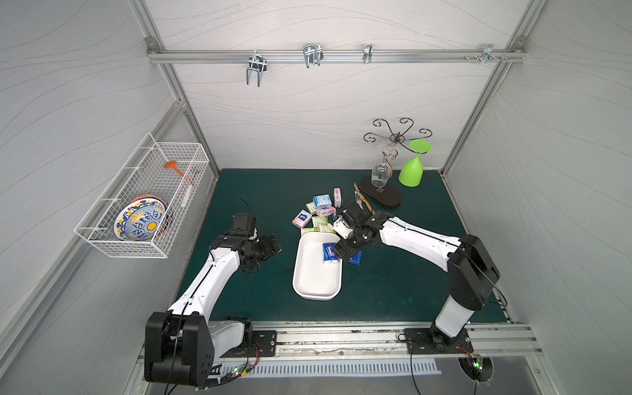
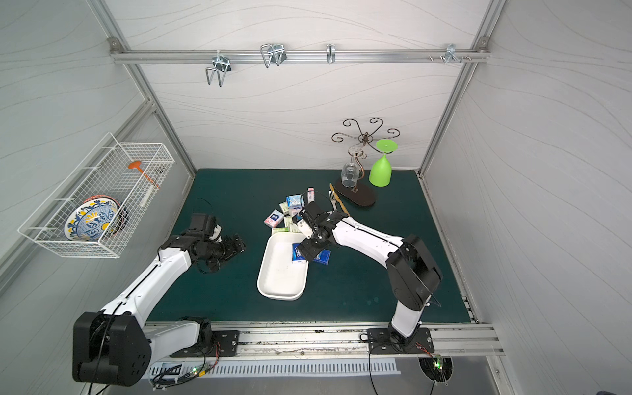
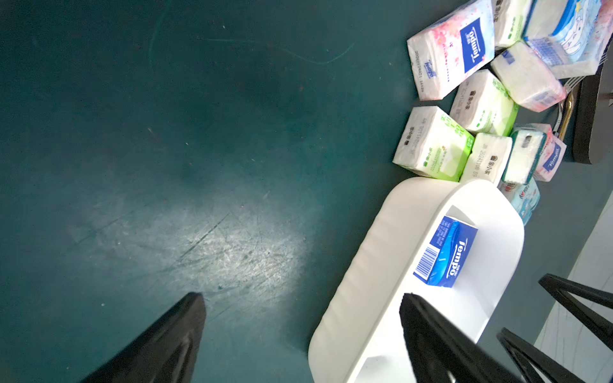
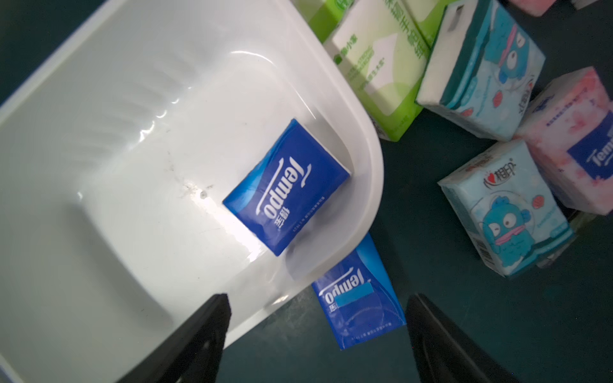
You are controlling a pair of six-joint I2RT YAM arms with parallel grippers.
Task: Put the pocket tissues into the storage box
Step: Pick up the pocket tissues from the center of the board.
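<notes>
Nearest the lens, the right gripper (image 4: 318,298) stands wide and empty above the right rim of the storage box (image 1: 309,273). The one box lies mid-table (image 1: 256,191), its long axis running from the near edge toward the back wall. There are two dark blue packs. The inside pack (image 4: 287,187) lies flat by the box's far right corner, roughly lengthwise. The outside pack (image 4: 360,298) lies on the table, partly under that rim. The remaining pocket tissues (image 1: 319,212) are heaped past the far end, too overlapped to count. The left gripper (image 1: 272,243) gapes empty left of the box.
</notes>
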